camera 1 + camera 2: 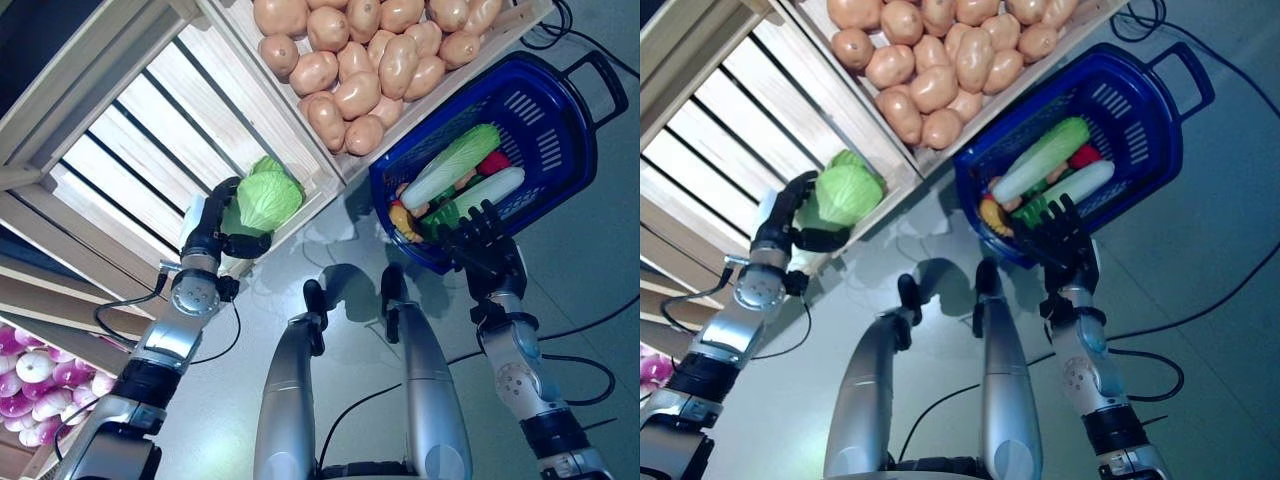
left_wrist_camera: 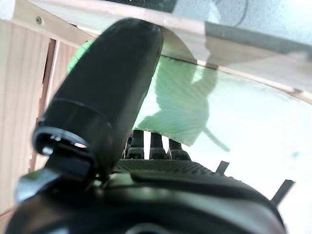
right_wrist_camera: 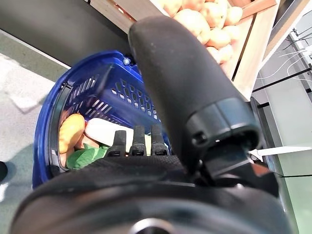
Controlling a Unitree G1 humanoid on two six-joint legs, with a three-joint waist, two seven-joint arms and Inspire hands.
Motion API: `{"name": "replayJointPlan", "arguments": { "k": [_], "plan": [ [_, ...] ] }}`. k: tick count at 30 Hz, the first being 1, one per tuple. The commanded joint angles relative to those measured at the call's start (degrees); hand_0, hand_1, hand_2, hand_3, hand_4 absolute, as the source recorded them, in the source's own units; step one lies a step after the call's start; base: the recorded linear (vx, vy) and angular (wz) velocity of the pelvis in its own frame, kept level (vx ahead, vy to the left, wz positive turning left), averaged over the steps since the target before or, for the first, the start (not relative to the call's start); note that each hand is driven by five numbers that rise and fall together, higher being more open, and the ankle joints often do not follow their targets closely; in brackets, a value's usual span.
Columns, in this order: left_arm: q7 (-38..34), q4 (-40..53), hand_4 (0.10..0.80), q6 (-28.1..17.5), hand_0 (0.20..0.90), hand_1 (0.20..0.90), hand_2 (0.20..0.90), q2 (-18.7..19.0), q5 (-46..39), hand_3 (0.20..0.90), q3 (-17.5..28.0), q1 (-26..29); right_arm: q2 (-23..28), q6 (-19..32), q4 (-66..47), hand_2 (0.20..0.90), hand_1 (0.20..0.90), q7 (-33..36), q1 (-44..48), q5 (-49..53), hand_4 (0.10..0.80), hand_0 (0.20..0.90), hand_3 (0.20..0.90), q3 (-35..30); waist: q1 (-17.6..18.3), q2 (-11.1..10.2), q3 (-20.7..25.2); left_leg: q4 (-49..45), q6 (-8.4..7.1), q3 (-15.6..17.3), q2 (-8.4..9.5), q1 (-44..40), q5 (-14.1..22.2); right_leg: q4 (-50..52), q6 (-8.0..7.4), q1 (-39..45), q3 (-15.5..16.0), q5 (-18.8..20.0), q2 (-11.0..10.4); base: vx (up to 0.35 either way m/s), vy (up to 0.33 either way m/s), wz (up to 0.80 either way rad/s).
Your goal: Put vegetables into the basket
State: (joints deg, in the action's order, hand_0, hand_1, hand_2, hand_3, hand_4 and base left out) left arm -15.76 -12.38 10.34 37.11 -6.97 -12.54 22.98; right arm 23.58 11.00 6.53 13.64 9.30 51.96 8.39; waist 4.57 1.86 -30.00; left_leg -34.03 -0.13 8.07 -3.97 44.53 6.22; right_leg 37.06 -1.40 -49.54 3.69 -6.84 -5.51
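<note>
My left hand (image 1: 205, 235) is open around a round green cabbage (image 1: 265, 198), thumb under it and fingers behind. The cabbage (image 2: 195, 107) lies at the front corner of an empty slatted wooden crate (image 1: 150, 130). The blue plastic basket (image 1: 560, 130) stands to the right, with a long pale green vegetable (image 1: 452, 163), a white one (image 1: 492, 188) and red and orange pieces inside. My right hand (image 1: 485, 245) is open at the basket's near rim (image 3: 97, 87), its fingers (image 3: 136, 141) stretched out over the basket.
A wooden crate of potatoes (image 1: 360, 50) stands between the cabbage and the basket, its corner close to the basket's rim. A bin of purple-and-white turnips (image 1: 30, 385) shows at the lower left. Grey floor lies below and to the right.
</note>
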Motion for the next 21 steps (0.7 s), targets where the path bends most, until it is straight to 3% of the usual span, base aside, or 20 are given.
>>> {"name": "replayJointPlan", "arguments": {
  "k": [1, 7, 11, 17, 21],
  "plan": [
    [-2.37, 1.22, 0.8, -1.02, 0.9, 0.9, 0.9, 3.74, 0.42, 0.9, 0.42, 1.79, 1.6, 2.6, -6.06, 0.9, 0.9, -0.86, 0.98, -2.15, 0.8, 0.9, 0.9, -0.44, 0.48, -0.06, 0.21, 1.08, 0.24, 1.06, 0.09, 1.35, -1.49, -2.07, -0.77, 3.08, 2.11, 1.45, -1.04, 0.0, 0.0, 0.0],
    [-6.45, -2.47, 0.8, 2.0, 0.9, 0.9, 0.9, 2.77, 4.25, 0.9, -1.77, 4.36, 1.19, 2.41, -5.49, 0.9, 0.9, -0.59, 2.12, -2.07, 0.8, 0.9, 0.9, 0.7, 0.82, -0.68, 0.21, 0.48, 0.29, 0.93, 0.0, 1.75, -1.24, -1.81, -0.82, 2.77, 2.05, 1.53, -0.96, 0.0, 0.0, 0.0],
    [-13.09, -6.59, 0.8, 2.42, 0.9, 0.9, 0.9, 1.3, 7.12, 0.9, -3.27, 6.94, 0.89, 2.28, -4.72, 0.9, 0.9, 0.25, 3.19, -1.52, 0.8, 0.9, 0.9, 1.97, 1.12, -1.55, 0.21, -0.05, 0.22, 0.8, -0.38, 2.09, -1.18, -1.59, -0.92, 2.55, 1.98, 1.67, -0.84, 0.016, -0.025, -0.01],
    [-22.72, -12.05, 0.8, 1.62, 0.9, 0.9, 0.9, -3.66, 8.23, 0.9, -4.4, 9.92, -1.15, 3.03, -3.08, 0.9, 0.9, 1.96, 4.91, -2.26, 0.8, 0.9, 0.9, 4.08, 1.21, -2.59, 0.21, -1.79, 0.18, 0.2, -0.49, 3.3, -0.68, 0.09, -0.98, 1.33, 1.91, 1.52, -0.55, 0.022, -0.04, -0.06],
    [-25.96, -15.29, 0.8, 3.82, 0.9, 0.9, 0.9, -5.45, 13.16, 0.9, -6.62, 11.98, -2.59, 3.34, -2.06, 0.9, 0.9, 3.01, 6.08, -2.83, 0.8, 0.9, 0.9, 5.35, 1.14, -3.08, 0.21, -2.0, 0.0, -0.2, -0.5, 3.78, -0.67, 0.5, -1.13, 0.85, 2.1, 1.56, -0.46, 0.011, -0.034, -0.01]
  ]
}}
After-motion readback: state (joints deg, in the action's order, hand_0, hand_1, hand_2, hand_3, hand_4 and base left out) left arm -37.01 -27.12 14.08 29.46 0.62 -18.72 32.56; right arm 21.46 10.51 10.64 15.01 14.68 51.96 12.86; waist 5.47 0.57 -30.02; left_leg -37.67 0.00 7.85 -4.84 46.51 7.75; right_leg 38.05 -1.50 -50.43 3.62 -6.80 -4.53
